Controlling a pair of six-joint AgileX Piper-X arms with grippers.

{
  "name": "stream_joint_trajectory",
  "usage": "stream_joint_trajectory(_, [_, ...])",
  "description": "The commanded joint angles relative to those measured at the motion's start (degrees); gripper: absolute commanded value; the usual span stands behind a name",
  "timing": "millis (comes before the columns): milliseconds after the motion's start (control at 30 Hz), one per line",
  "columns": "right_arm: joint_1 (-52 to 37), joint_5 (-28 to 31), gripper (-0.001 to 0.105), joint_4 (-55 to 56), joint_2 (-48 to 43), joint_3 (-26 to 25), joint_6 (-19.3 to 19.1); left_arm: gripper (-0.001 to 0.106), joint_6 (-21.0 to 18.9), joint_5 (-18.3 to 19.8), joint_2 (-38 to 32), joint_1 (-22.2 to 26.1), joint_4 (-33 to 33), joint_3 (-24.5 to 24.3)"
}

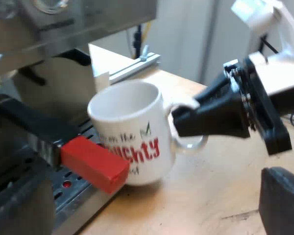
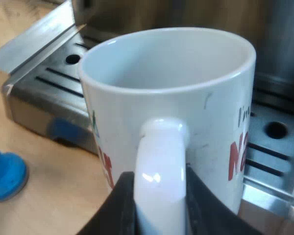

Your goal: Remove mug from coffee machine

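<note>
My right gripper [image 2: 161,215] is clamped on the handle of the mug [image 2: 166,93], which is beside the drip tray [image 2: 277,147], above the wooden table [image 2: 49,191]. The removal looks nearly done. Next, set it down flat, clear of the red handle end [image 1: 95,164], then let go. My left gripper [image 1: 147,215] is spread, empty. A blue tamper [image 2: 5,176] stands on the wood; beyond, a pale wall [image 1: 196,34].

A dark holder handle [image 1: 29,122] ending in a red block [image 1: 94,164] is seen held level above the light wooden table [image 1: 210,196]. A blue tamper [image 2: 5,176] is stood on the table. An aluminium rail [image 1: 137,66] is seen at the table's edge, with a pale wall [image 1: 186,34] behind it.
</note>
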Motion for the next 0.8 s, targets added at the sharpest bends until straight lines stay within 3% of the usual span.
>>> stream_joint_trajectory(33, [0.1, 4.8, 0.0, 2.2, -3.9, -0.8, 2.9, 0.085, -0.6, 0.2, -0.1, -0.7, -0.6, -0.6])
stream_joint_trajectory(233, [0.1, 9.0, 0.0, 9.5, -7.4, -0.8, 5.1, 0.085, -0.6, 0.2, 1.6, -2.9, -1.1, -0.6])
stream_joint_trajectory(433, [0.0, 18.8, 0.0, 10.6, -7.7, -0.8, 10.6, 0.085, -0.6, 0.1, 6.6, -5.2, -5.2, -0.6])
stream_joint_trajectory(700, [-0.2, 26.7, 0.0, 10.8, -7.7, -0.7, 10.9, 0.085, -0.6, 0.1, 9.3, -6.2, -6.3, -0.6])
stream_joint_trajectory(800, [-1.6, 26.9, 0.0, 10.8, -7.7, -0.3, 10.9, 0.085, -0.6, 0.1, 9.3, -7.5, -7.1, -0.6])
